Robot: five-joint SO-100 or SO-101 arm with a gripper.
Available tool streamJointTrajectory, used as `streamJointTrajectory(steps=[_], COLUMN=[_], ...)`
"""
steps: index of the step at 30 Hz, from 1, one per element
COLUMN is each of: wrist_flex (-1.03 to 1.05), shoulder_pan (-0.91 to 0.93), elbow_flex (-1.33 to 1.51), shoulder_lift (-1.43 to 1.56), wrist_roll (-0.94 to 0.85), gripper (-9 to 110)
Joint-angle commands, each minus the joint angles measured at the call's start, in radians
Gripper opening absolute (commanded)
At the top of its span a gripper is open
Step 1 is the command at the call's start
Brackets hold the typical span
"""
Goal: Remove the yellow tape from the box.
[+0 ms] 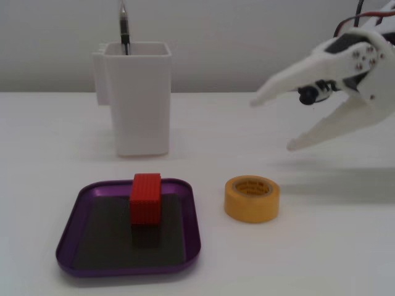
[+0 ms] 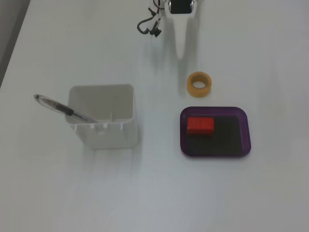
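While the yellow tape (image 1: 252, 198) is named as something in the box, it lies flat on the white table (image 1: 308, 259) outside it, hollow core up, in the lower right-centre of a fixed view and just right of the tray's rim without touching it. Seen from above in a fixed view, the same roll (image 2: 200, 84) sits in the upper right-centre, just above the tray's top edge.

The box (image 1: 73, 243), a shallow purple tray with a dark floor, fills the lower left of the front-facing view and holds only a red ribbed block (image 1: 145, 198), standing upright against the back part of the floor. From above, the block (image 2: 200, 125) lies in the left half of the tray (image 2: 245, 140).

The gripper (image 1: 270, 122) hangs in the air at the right edge, above and to the right of the roll, its two white fingers spread wide with nothing between them.

A tall white square container (image 1: 137, 97) stands behind the tray at upper left, with a pen (image 2: 63, 109) leaning in it.
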Motion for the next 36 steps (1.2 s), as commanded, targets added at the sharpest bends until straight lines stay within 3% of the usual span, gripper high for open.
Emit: streamJointTrajectory(steps=[1, 11, 17, 36], wrist_flex=[0.066, 0.087, 0.087, 0.081], shoulder_pan=[0.009, 0.003, 0.003, 0.006], elbow_flex=[0.066, 0.092, 0.092, 0.094], shoulder_lift=[0.133, 0.087, 0.087, 0.087], wrist_roll=[0.008, 0.104, 0.103, 0.117], gripper=[24, 24, -1, 2])
